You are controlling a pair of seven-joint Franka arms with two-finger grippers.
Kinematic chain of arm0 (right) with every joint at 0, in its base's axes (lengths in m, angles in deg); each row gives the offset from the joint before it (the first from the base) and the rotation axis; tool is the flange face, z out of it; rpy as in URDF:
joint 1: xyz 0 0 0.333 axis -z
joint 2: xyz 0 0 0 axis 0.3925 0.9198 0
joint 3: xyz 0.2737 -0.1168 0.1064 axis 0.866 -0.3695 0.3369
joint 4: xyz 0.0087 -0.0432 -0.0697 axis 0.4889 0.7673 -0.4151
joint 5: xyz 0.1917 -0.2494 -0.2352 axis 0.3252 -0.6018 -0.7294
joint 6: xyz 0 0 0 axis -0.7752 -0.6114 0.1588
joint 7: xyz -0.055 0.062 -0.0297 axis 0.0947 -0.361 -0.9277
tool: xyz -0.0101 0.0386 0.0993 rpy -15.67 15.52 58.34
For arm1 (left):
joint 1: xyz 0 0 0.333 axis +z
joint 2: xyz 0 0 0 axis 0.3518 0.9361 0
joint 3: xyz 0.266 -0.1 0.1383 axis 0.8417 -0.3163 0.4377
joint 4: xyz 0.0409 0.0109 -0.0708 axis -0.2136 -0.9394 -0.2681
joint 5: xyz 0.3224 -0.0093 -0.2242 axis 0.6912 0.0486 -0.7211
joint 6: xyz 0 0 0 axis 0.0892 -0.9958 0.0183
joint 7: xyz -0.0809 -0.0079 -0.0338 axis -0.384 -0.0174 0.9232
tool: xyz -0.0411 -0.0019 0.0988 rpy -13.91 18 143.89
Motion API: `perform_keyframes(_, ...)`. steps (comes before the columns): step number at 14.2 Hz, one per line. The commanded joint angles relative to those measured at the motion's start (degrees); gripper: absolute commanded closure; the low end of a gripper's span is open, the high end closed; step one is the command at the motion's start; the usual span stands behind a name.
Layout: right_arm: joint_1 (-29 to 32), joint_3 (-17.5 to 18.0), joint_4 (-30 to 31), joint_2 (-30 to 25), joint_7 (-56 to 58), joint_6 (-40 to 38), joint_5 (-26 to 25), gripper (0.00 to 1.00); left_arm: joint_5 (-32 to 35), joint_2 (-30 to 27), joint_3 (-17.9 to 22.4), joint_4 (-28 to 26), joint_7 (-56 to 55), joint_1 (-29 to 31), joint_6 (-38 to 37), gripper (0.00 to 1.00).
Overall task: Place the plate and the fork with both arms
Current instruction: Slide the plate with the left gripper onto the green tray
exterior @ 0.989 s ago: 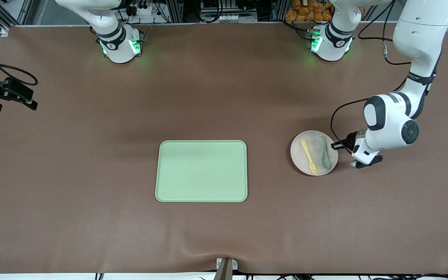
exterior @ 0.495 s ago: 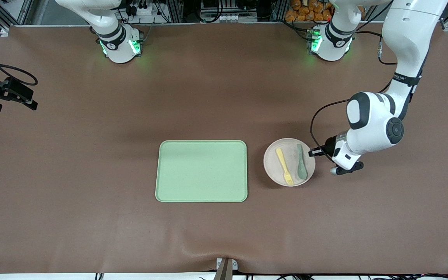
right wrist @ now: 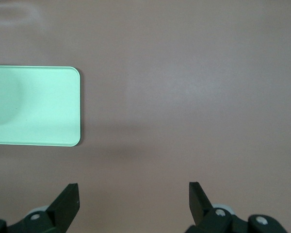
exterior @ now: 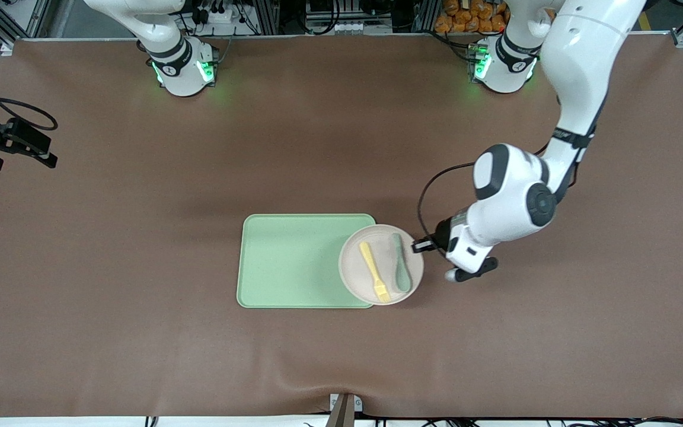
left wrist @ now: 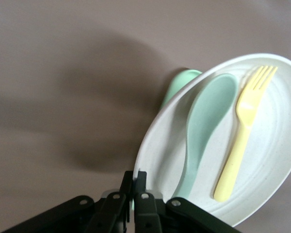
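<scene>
The left gripper (exterior: pixel 421 244) was pinched tight on the rim of the plate (exterior: pixel 381 264), holding it up in the air over the tray (exterior: pixel 294 261). The plate hung over the tray's end nearest the left arm, with part of it sticking out past the tray's edge over the brown table (exterior: pixel 110 237). In the left wrist view the two black fingers (left wrist: pixel 134 183) were squeezed together on the plate's (left wrist: pixel 262 145) edge, and a bit of the green tray (left wrist: pixel 177 85) peeked out from under it.

Two things lay on the plate, side by side — the fork (exterior: pixel 374 271) and a green spoon (exterior: pixel 401 264). The yellow fork lay toward the tray's middle, and the spoon lay closer to the gripper. The tines of the fork pointed toward the front camera, and so did the spoon's bowl. In the left wrist view the fork (left wrist: pixel 245 131) and the spoon (left wrist: pixel 203 131) were just beside each other, not touching (as far as could be seen).

The right arm waited. Its gripper (right wrist: pixel 134 196) showed at the left edge of the front view, and its own wrist view showed the fingers (right wrist: pixel 68 201) spread wide apart with nothing between them — only bare table below, and one end of the tray (right wrist: pixel 34 104) off to one side.
</scene>
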Motion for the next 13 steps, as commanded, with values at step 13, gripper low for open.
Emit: perform_keyframes(13, 0.94, -0.07, -0.51, 0.74, 1.05, -1.00, 1.10, 0.00, -0.26, 17.96, 10.01, 19.57, -16.68, -18.20, 4.54, 1.00)
